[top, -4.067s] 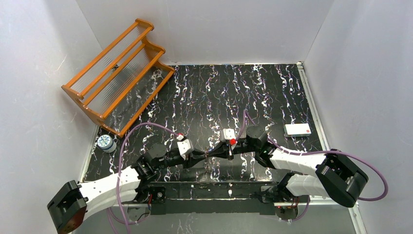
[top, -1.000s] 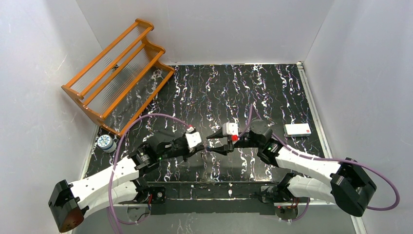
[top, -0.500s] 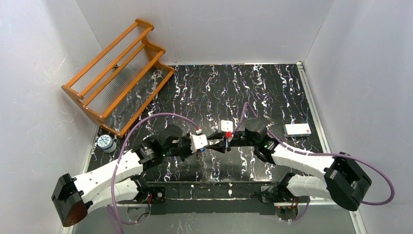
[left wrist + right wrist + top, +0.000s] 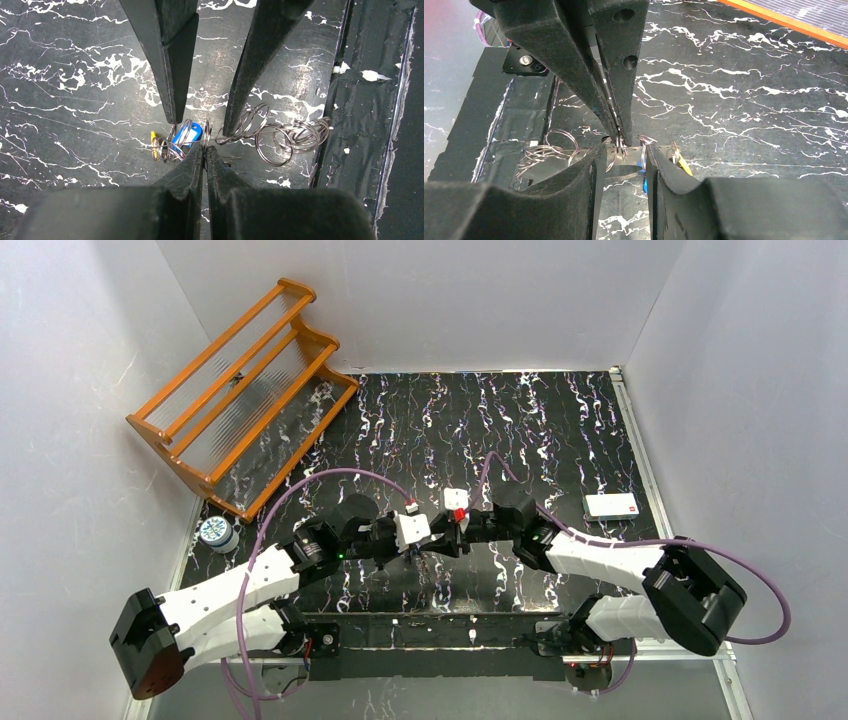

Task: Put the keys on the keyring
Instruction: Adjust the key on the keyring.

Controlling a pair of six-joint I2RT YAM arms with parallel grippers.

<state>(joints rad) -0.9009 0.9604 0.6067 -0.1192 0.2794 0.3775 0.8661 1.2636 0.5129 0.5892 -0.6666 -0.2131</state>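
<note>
A chain of thin metal wire rings, the keyring (image 4: 272, 135), is held above the black marbled table. At its left end sit a blue-headed key (image 4: 186, 137) and a small yellow piece (image 4: 153, 137). My left gripper (image 4: 205, 149) is shut, its tips pinching one ring of the chain. My right gripper (image 4: 200, 126) points at it from the opposite side, jaws apart. In the right wrist view my right gripper (image 4: 625, 147) straddles the left gripper (image 4: 620, 140), with the rings (image 4: 549, 147) and the blue key (image 4: 642, 165) below. The two grippers meet at the table's front middle (image 4: 432, 544).
An orange wooden rack (image 4: 240, 390) leans at the back left. A small round tin (image 4: 217, 533) stands at the left edge. A white card with a red mark (image 4: 611, 505) lies to the right. The table's taped front edge (image 4: 370, 125) runs just beside the rings.
The two grippers have come together, the left moving right and the right moving left. The right jaws have narrowed around the left fingertips. The left has stayed shut.
</note>
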